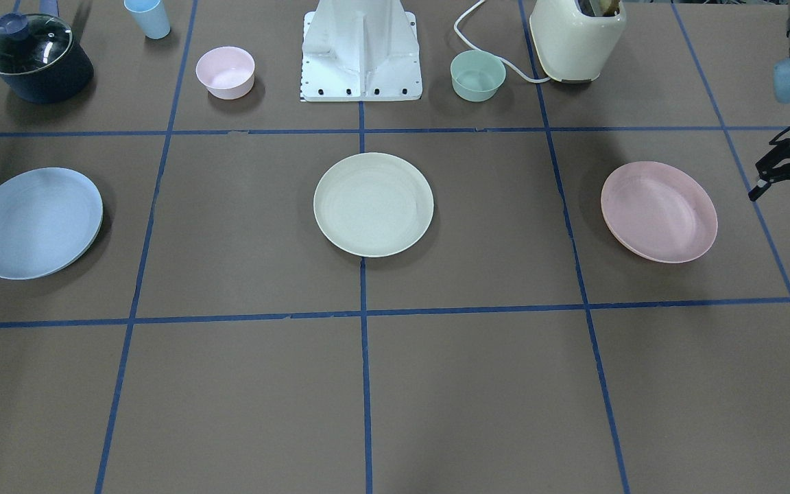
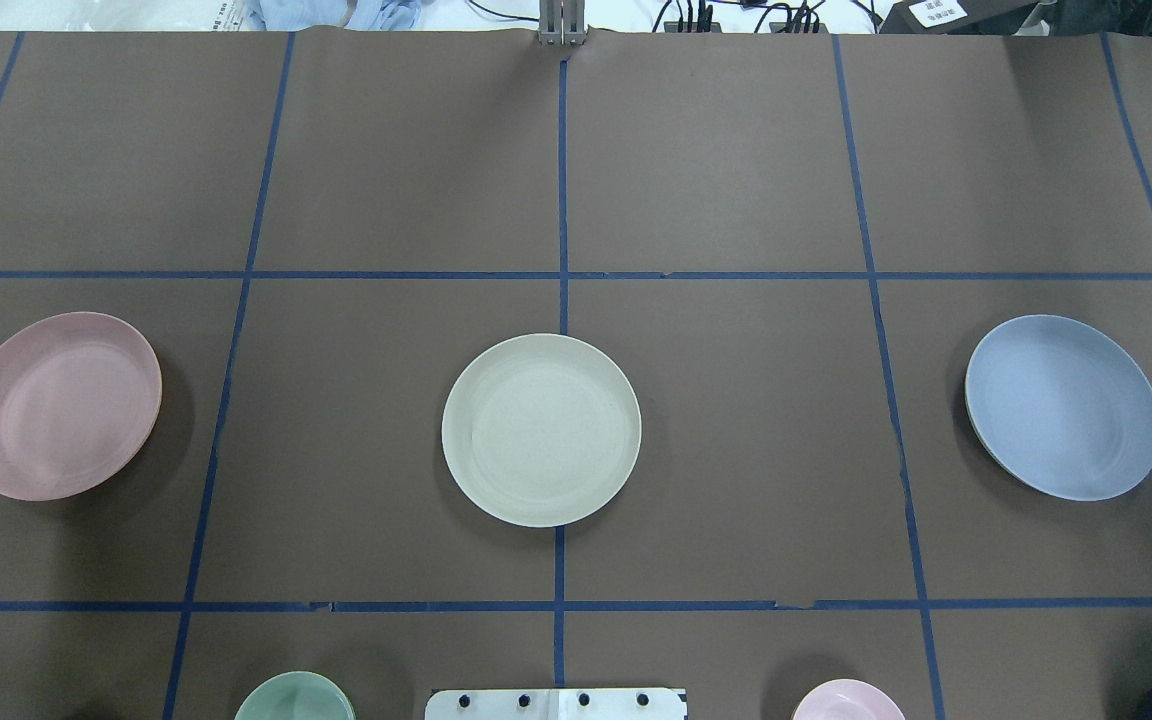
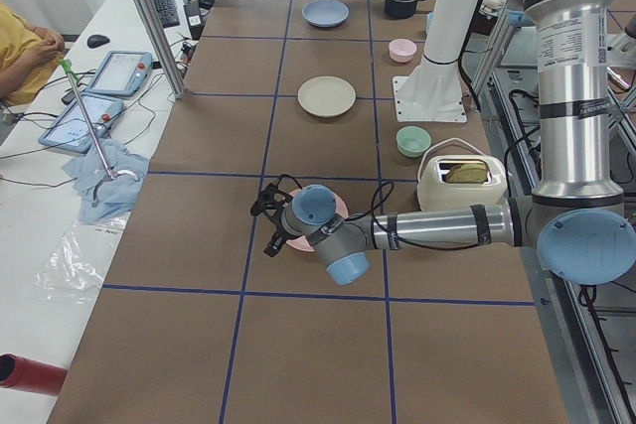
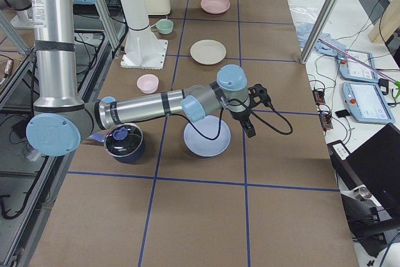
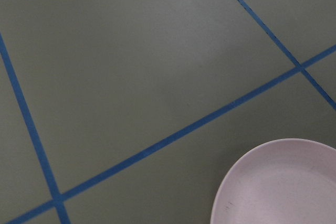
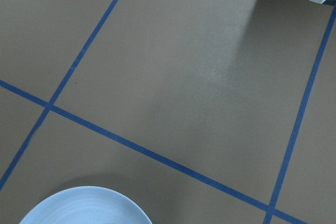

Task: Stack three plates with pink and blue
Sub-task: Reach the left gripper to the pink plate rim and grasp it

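Note:
Three plates lie apart in a row on the brown table. The cream-white plate [image 1: 373, 204] is in the middle. The pale pink plate [image 1: 659, 211] is on my left side and the light blue plate [image 1: 35, 222] on my right side. My left gripper [image 1: 777, 209] hangs open and empty just beyond the pink plate's outer edge, above the table. The left wrist view shows part of the pink plate [image 5: 278, 182]. My right gripper [image 4: 255, 114] shows only in the exterior right view, over the far rim of the blue plate [image 4: 206, 137]; it is open.
Along the robot's side stand a dark pot with a glass lid [image 1: 35, 58], a blue cup [image 1: 148, 17], a small pink bowl [image 1: 225, 71], the white robot base [image 1: 361, 51], a mint-green bowl [image 1: 477, 75] and a cream toaster [image 1: 577, 38].

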`<action>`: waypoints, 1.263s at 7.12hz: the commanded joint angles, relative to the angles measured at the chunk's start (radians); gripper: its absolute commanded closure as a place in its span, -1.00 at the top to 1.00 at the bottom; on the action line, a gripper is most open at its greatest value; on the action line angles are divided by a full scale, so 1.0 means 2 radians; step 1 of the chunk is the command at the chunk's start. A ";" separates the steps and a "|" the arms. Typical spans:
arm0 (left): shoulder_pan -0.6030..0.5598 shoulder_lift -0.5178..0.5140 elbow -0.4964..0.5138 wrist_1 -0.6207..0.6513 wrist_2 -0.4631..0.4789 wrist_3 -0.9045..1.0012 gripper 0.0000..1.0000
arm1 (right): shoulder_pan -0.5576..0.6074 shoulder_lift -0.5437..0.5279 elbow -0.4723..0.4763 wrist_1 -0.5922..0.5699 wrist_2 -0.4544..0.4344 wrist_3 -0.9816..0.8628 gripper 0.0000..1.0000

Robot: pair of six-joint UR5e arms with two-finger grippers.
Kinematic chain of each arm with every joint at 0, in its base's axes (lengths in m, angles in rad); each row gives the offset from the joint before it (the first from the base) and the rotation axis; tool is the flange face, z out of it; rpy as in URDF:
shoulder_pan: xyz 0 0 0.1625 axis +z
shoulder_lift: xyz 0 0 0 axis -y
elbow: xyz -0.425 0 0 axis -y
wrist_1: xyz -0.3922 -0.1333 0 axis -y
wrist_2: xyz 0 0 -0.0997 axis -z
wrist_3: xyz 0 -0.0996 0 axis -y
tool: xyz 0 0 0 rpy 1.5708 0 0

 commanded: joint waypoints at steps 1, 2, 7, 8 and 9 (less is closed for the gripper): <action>0.079 0.018 0.001 -0.021 0.082 -0.077 1.00 | -0.001 -0.001 0.000 0.000 0.001 0.003 1.00; 0.096 0.024 0.003 -0.021 0.091 -0.084 1.00 | -0.001 -0.003 0.001 0.001 0.001 0.003 1.00; 0.123 0.033 0.030 -0.048 0.121 -0.085 -0.38 | -0.001 -0.004 0.001 0.001 0.002 0.003 1.00; 0.126 0.032 0.030 -0.049 0.121 -0.085 -0.66 | -0.001 -0.004 0.001 0.001 0.000 0.003 1.00; 0.127 0.032 0.030 -0.049 0.120 -0.085 -0.81 | -0.001 -0.005 0.000 0.001 0.000 0.003 1.00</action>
